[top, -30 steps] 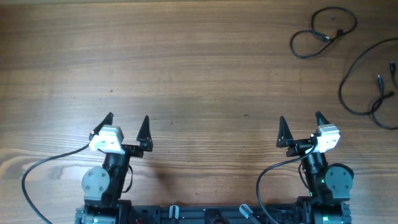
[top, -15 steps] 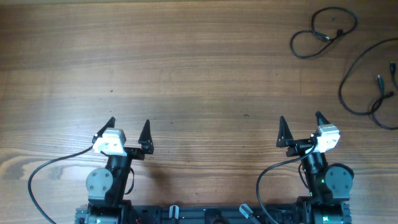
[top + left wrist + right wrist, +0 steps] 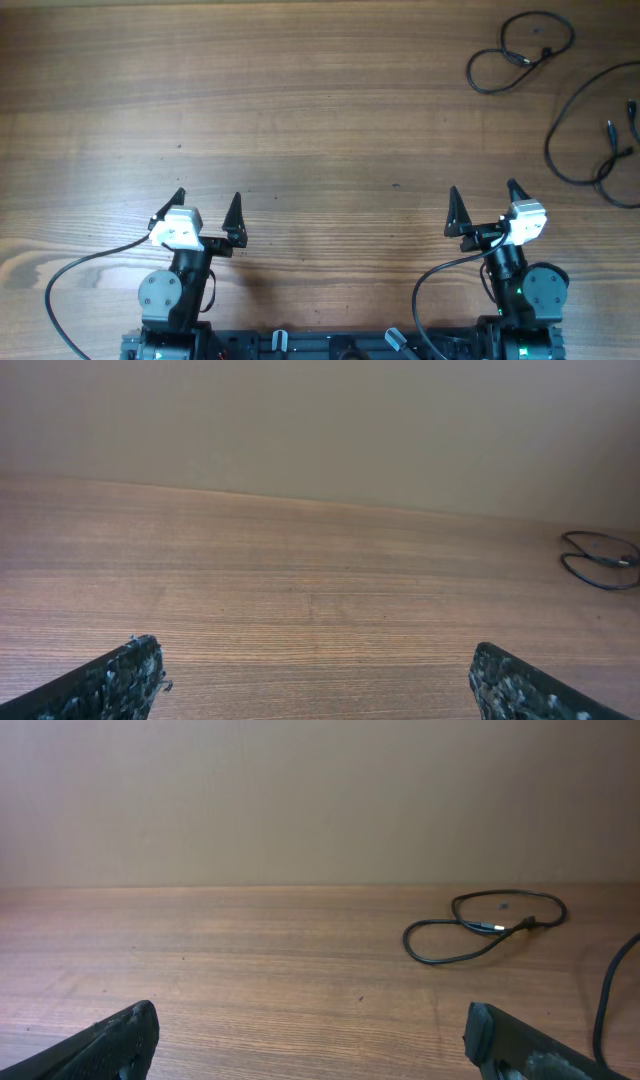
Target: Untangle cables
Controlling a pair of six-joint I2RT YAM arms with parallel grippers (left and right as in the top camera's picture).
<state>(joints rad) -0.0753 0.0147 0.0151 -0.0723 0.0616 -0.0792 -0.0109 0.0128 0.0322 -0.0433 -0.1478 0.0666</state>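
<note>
Two black cables lie apart at the table's far right. A small looped cable (image 3: 520, 52) sits near the far edge; it also shows in the right wrist view (image 3: 485, 928) and at the right edge of the left wrist view (image 3: 600, 557). A longer cable (image 3: 590, 130) curves along the right edge, and part of it shows in the right wrist view (image 3: 612, 995). My left gripper (image 3: 207, 201) is open and empty near the front left. My right gripper (image 3: 483, 196) is open and empty near the front right, well short of both cables.
The wooden table (image 3: 300, 120) ends at a plain wall behind. Each arm's own black lead (image 3: 60, 275) trails by its base at the front edge.
The left gripper shifted slightly to the right and turned a little about a second ago, then stayed still. The right arm and both cables have not moved.
</note>
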